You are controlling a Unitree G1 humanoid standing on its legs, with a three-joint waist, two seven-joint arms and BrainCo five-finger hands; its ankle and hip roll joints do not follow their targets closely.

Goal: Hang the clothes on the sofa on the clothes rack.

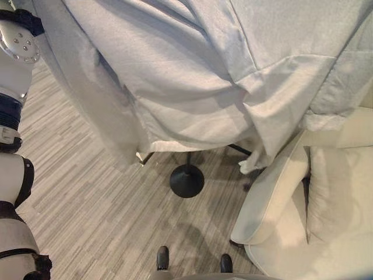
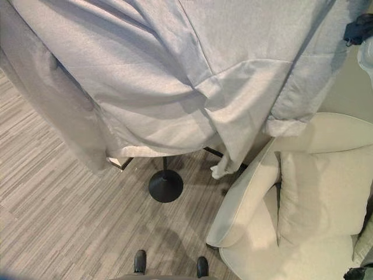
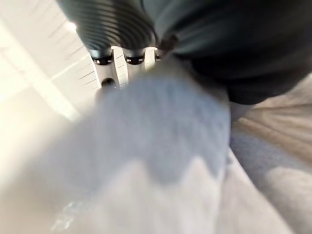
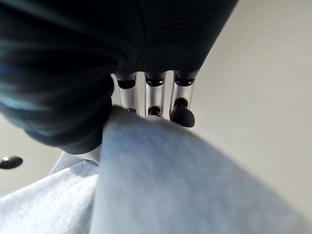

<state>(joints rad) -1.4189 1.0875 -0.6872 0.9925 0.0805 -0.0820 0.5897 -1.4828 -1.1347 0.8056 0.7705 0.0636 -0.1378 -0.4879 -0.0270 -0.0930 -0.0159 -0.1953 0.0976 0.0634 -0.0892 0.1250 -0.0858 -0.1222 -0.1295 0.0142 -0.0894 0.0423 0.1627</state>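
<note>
1. Garment [image 1: 192, 76]: pale grey, held up high and spread wide across the far half of the scene; hem and a sleeve cuff [image 1: 252, 163] hang free above the floor [image 1: 87, 204], off the sofa.
2. Left hand [image 3: 124, 66]: fingers curled into a fold of the garment, gripping it.
3. Right hand [image 4: 153, 95]: fingers and thumb pinched on another fold, holding it.
4. Rack [image 1: 187, 179]: round black base and post foot on the floor, behind and below the cloth; upper part hidden.
5. Sofa [image 2: 303, 204]: cream, near right, with cushion.
6. Step, as judged: carry the garment to the rack. Keep both grips firm and level, hold the cloth high to clear the base, and lower it centred so neither side slides off.
</note>
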